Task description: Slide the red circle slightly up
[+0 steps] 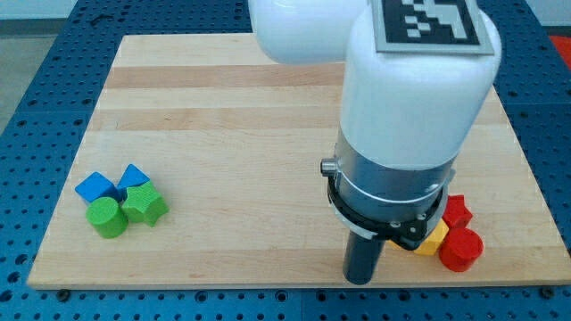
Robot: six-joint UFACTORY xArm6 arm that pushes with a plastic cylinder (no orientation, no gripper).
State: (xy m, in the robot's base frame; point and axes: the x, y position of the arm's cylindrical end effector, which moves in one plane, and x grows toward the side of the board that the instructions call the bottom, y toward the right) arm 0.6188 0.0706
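Eight blocks in two clusters on wooden tabletop [268, 134]. Red circle [461, 251] lies near tabletop's bottom-right corner, touching yellow block [434, 239], red star-like block [457, 212] just above. My tip [359, 280] rests left of red circle, level with it or slightly lower, yellow block between; likely staging to get beneath it for upward push. No claw fitted; nothing held. Blue pair [95, 188] [134, 176] and green pair [106, 218] [145, 205] sit far left of red circle. Fiducial marker [426, 20] atop arm; no readable writing.

four blocks [120, 202] cluster touching near the board's [250, 134] bottom-left corner; four more [451, 236] huddle at the view's bottom right, just right of my tip [359, 280].
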